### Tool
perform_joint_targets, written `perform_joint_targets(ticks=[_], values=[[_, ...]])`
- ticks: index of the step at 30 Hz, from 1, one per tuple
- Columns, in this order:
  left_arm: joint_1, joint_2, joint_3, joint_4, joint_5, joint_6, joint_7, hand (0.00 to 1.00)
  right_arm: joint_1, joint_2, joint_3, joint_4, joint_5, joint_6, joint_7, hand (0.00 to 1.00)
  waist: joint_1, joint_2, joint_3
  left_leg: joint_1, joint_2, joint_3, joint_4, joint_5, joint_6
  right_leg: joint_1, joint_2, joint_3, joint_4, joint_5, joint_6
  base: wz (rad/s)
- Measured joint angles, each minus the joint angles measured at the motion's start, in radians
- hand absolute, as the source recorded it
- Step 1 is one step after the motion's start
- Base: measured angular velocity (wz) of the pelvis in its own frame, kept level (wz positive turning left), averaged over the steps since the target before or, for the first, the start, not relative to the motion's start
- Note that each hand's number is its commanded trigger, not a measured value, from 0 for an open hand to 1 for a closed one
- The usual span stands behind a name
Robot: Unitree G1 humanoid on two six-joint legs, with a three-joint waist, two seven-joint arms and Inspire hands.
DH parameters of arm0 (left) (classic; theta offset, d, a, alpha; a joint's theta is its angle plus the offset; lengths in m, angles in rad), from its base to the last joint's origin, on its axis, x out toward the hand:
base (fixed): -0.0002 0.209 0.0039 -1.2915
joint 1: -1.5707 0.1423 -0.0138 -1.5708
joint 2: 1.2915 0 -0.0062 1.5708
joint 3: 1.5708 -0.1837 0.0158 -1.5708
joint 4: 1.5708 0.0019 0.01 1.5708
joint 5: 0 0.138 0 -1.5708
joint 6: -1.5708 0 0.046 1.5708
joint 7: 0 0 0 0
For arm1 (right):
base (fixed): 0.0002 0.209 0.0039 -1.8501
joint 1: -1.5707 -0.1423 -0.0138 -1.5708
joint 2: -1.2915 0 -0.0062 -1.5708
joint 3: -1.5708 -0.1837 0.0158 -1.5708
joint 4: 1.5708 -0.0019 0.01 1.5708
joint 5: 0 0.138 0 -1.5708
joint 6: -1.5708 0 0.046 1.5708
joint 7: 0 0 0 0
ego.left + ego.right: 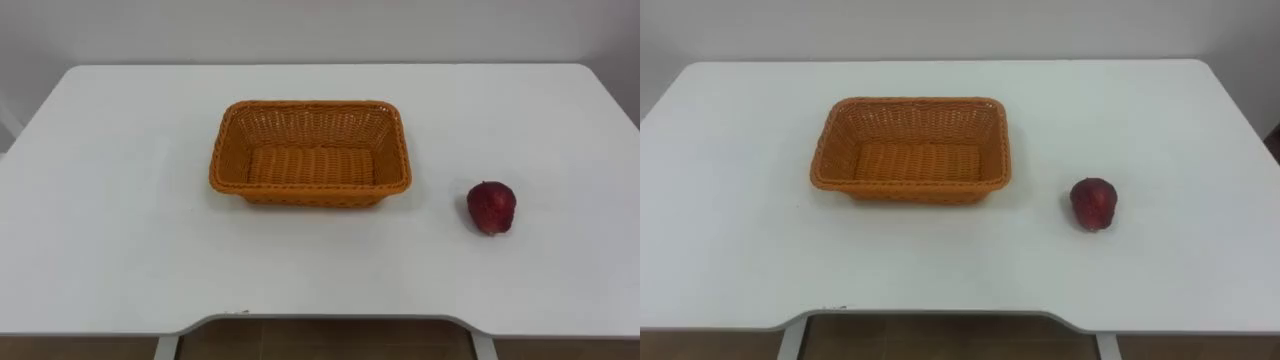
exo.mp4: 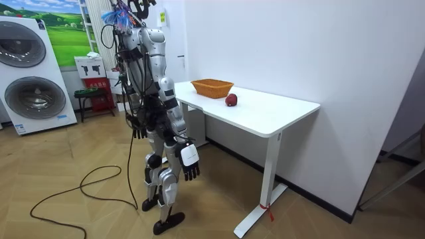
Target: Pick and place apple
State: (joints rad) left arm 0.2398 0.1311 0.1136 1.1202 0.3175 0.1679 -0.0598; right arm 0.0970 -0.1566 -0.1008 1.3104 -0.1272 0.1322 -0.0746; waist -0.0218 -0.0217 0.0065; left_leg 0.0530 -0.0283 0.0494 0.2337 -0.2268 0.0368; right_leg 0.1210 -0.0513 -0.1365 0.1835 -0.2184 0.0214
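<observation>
A dark red apple (image 1: pixel 491 207) lies on the white table (image 1: pixel 110 230), to the right of an orange wicker basket (image 1: pixel 228 150) that holds nothing. In the room view the apple (image 2: pixel 231 100) sits beside the basket (image 2: pixel 212 87) on the nearer half of the table. I stand on the floor a short step back from the middle of the table's long front side, with both arms hanging down. My right hand (image 2: pixel 190 166) hangs at thigh height with relaxed fingers. My left hand (image 2: pixel 137 127) hangs at my other side, fingers loose. Neither hand holds anything.
The table (image 2: pixel 279 113) stands along a white wall. Washing machines (image 2: pixel 33 79) and a small stand with red items (image 2: pixel 93 93) are behind me, at the room view's left. Wooden floor surrounds me.
</observation>
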Motion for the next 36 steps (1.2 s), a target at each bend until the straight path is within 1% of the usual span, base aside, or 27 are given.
perform_joint_targets(ticks=[6,8,9,11,12,13,14,15,16,17,18,19,20,21,22,23,25,26,27,28,29,30,31,32,34,35,36], values=[[-0.005,0.000,-0.002,-0.001,-0.008,0.002,0.008,0.00,-0.003,0.000,0.002,0.000,0.021,0.000,-0.011,0.00,0.003,-0.001,-0.0008,0.000,0.000,0.004,-0.003,0.000,0.000,0.000,0.000,0.000,-0.001,0.000,0.000,0.00],[-0.001,-0.001,-0.002,-0.001,-0.009,0.002,0.020,0.00,-0.003,0.000,0.000,-0.003,0.123,-0.001,-0.032,0.00,0.005,-0.001,-0.0002,-0.001,0.000,0.002,-0.003,0.000,0.000,0.000,0.000,0.000,0.000,-0.001,0.000,0.00],[-0.003,-0.004,0.001,-0.001,-0.007,0.002,0.035,0.00,-0.003,0.001,-0.004,-0.006,0.216,-0.001,-0.051,0.00,0.005,0.001,0.0008,-0.002,0.000,0.003,-0.001,0.000,0.000,0.000,0.001,0.000,-0.001,-0.001,0.000,0.00],[-0.006,-0.004,0.005,-0.001,0.000,0.000,0.048,0.00,-0.002,0.007,-0.054,-0.006,0.347,-0.008,-0.082,0.00,0.001,0.003,0.0013,-0.002,0.001,0.004,0.001,0.000,0.000,0.000,0.001,0.001,-0.001,-0.001,0.000,0.00],[-0.003,-0.005,0.023,-0.001,-0.002,-0.003,0.057,0.00,-0.001,0.009,-0.106,-0.006,0.448,-0.013,-0.100,0.00,-0.003,0.004,0.0014,-0.003,0.001,0.002,0.001,-0.001,0.000,0.000,0.001,0.003,0.000,-0.001,0.000,0.03],[-0.008,-0.006,0.059,-0.001,-0.002,-0.010,0.062,0.00,-0.003,0.008,-0.178,-0.008,0.562,-0.014,-0.119,0.00,-0.011,0.000,-0.0008,-0.003,0.000,0.002,-0.001,-0.001,0.000,0.000,0.000,-0.003,0.000,-0.001,0.000,0.04],[-0.008,-0.006,0.077,-0.001,-0.004,-0.014,0.069,0.00,-0.001,0.008,-0.212,-0.017,0.620,-0.015,-0.130,0.00,-0.014,0.000,-0.0013,-0.003,0.000,0.002,-0.001,-0.001,0.000,0.000,0.000,-0.003,0.001,-0.001,0.000,0.00],[0.000,-0.003,0.103,-0.001,-0.013,-0.021,0.083,0.00,0.001,0.007,-0.265,-0.042,0.735,-0.023,-0.156,0.00,-0.021,0.003,0.0009,-0.004,0.000,0.003,-0.001,-0.001,0.000,0.001,0.000,-0.003,0.001,-0.001,0.000,0.00],[0.006,0.001,0.121,-0.009,-0.014,-0.024,0.094,0.00,0.003,0.005,-0.317,-0.064,0.839,-0.032,-0.188,0.00,-0.034,0.000,-0.0009,-0.004,0.000,0.004,-0.001,-0.001,0.000,-0.001,0.000,-0.002,-0.001,-0.001,0.000,0.00],[0.009,0.003,0.124,-0.020,-0.013,-0.024,0.096,0.00,0.005,0.004,-0.342,-0.080,0.882,-0.034,-0.204,0.00,-0.044,-0.002,-0.0017,-0.004,-0.001,0.004,-0.002,-0.001,0.000,-0.001,0.000,-0.002,-0.002,-0.001,0.000,0.00],[0.022,0.008,0.140,-0.035,-0.013,-0.030,0.098,0.00,0.007,0.004,-0.400,-0.114,0.962,-0.044,-0.233,0.00,-0.062,-0.001,-0.0015,-0.004,-0.001,0.004,-0.002,-0.001,0.000,0.000,0.000,-0.001,-0.004,-0.001,0.000,0.00],[0.028,0.013,0.158,-0.038,-0.010,-0.036,0.101,0.00,0.010,0.004,-0.445,-0.151,1.010,-0.054,-0.264,0.00,-0.069,-0.002,-0.0022,-0.003,-0.001,0.006,-0.002,0.000,0.000,0.000,0.001,0.003,-0.004,-0.001,0.000,-0.04],[0.028,0.016,0.165,-0.041,-0.010,-0.038,0.102,0.00,0.012,0.003,-0.468,-0.174,1.030,-0.058,-0.283,0.00,-0.076,-0.003,-0.0026,-0.002,-0.001,0.006,-0.003,0.000,0.000,-0.002,0.000,0.006,-0.002,-0.001,0.000,-0.07],[0.030,0.017,0.181,-0.044,-0.011,-0.048,0.114,0.00,0.011,0.003,-0.514,-0.231,1.070,-0.069,-0.331,0.00,-0.083,-0.003,-0.0031,-0.002,-0.002,0.009,-0.006,0.000,0.000,0.000,0.000,0.009,0.003,-0.002,0.001,-0.12],[0.030,0.017,0.181,-0.048,-0.011,-0.056,0.132,0.00,0.011,0.002,-0.534,-0.300,1.102,-0.088,-0.391,0.00,-0.084,-0.002,-0.0030,0.000,-0.001,0.017,-0.006,0.000,0.001,-0.001,0.001,0.014,0.004,-0.002,0.001,-0.12],[0.030,0.017,0.180,-0.052,-0.011,-0.061,0.139,0.00,0.011,0.002,-0.543,-0.338,1.110,-0.097,-0.419,0.00,-0.087,-0.002,-0.0031,-0.001,-0.001,0.019,-0.006,0.000,0.001,-0.002,0.000,0.015,0.005,-0.002,0.002,-0.14],[0.030,0.017,0.179,-0.078,-0.012,-0.079,0.149,0.00,0.006,0.002,-0.552,-0.506,1.099,-0.138,-0.528,0.00,-0.089,-0.004,-0.0048,-0.017,0.000,0.025,-0.001,0.000,0.001,-0.021,0.001,0.022,0.009,-0.001,0.002,-0.06],[0.030,0.017,0.179,-0.084,-0.012,-0.083,0.154,0.00,0.006,0.002,-0.552,-0.544,1.097,-0.153,-0.554,0.00,-0.090,-0.004,-0.0063,-0.024,0.000,0.025,0.002,0.000,0.001,-0.026,0.001,0.022,0.010,-0.001,0.002,0.00],[0.030,0.017,0.179,-0.097,-0.010,-0.088,0.163,0.00,0.007,0.001,-0.553,-0.627,1.077,-0.172,-0.603,0.00,-0.086,-0.006,-0.0089,-0.033,0.000,0.025,0.004,0.000,0.001,-0.037,0.001,0.023,0.018,-0.001,0.002,0.00],[0.030,0.017,0.179,-0.098,-0.010,-0.096,0.168,0.00,0.001,0.001,-0.553,-0.701,1.033,-0.186,-0.656,0.00,-0.082,-0.006,-0.0086,-0.034,0.000,0.025,0.003,0.000,0.001,-0.040,0.001,0.025,0.021,-0.001,0.002,0.00],[0.030,0.017,0.179,-0.095,-0.011,-0.099,0.168,0.00,-0.006,0.001,-0.553,-0.733,1.002,-0.195,-0.682,0.00,-0.080,-0.006,-0.0087,-0.033,0.000,0.026,0.003,0.001,0.001,-0.040,0.001,0.027,0.021,-0.001,0.002,-0.03],[0.030,0.017,0.177,-0.088,-0.011,-0.104,0.169,0.00,-0.022,0.001,-0.551,-0.787,0.922,-0.210,-0.733,0.00,-0.078,-0.005,-0.0094,-0.032,0.000,0.027,0.003,0.001,0.001,-0.040,0.001,0.027,0.021,-0.001,0.002,0.00],[0.030,0.014,0.174,-0.088,-0.011,-0.106,0.172,0.00,-0.026,0.003,-0.542,-0.861,0.842,-0.216,-0.786,0.00,-0.072,-0.004,-0.0089,-0.033,0.000,0.027,0.002,0.001,0.002,-0.041,0.001,0.027,0.021,-0.001,0.002,0.00],[0.030,0.014,0.166,-0.087,-0.011,-0.107,0.176,0.00,-0.025,0.003,-0.536,-0.902,0.811,-0.221,-0.810,0.00,-0.070,-0.003,-0.0084,-0.033,0.000,0.027,0.002,0.001,0.002,-0.042,0.001,0.027,0.021,-0.001,0.002,0.00],[0.035,0.015,0.136,-0.080,-0.012,-0.116,0.181,0.00,-0.025,0.001,-0.503,-1.054,0.669,-0.244,-0.882,0.00,-0.058,0.000,-0.0094,-0.044,0.001,0.026,0.001,0.001,0.001,-0.053,0.002,0.025,0.022,-0.001,0.002,0.00],[0.043,0.013,0.131,-0.079,-0.012,-0.124,0.181,0.00,-0.024,0.001,-0.482,-1.124,0.571,-0.250,-0.902,0.00,-0.054,0.001,-0.0085,-0.047,0.001,0.026,0.001,0.001,0.001,-0.055,0.002,0.023,0.022,0.000,0.002,0.03],[0.047,0.012,0.124,-0.078,-0.012,-0.125,0.181,0.00,-0.024,0.001,-0.471,-1.160,0.532,-0.254,-0.910,0.00,-0.054,0.001,-0.0089,-0.047,0.002,0.025,0.002,0.001,0.001,-0.055,0.002,0.023,0.022,0.000,0.002,0.00]])
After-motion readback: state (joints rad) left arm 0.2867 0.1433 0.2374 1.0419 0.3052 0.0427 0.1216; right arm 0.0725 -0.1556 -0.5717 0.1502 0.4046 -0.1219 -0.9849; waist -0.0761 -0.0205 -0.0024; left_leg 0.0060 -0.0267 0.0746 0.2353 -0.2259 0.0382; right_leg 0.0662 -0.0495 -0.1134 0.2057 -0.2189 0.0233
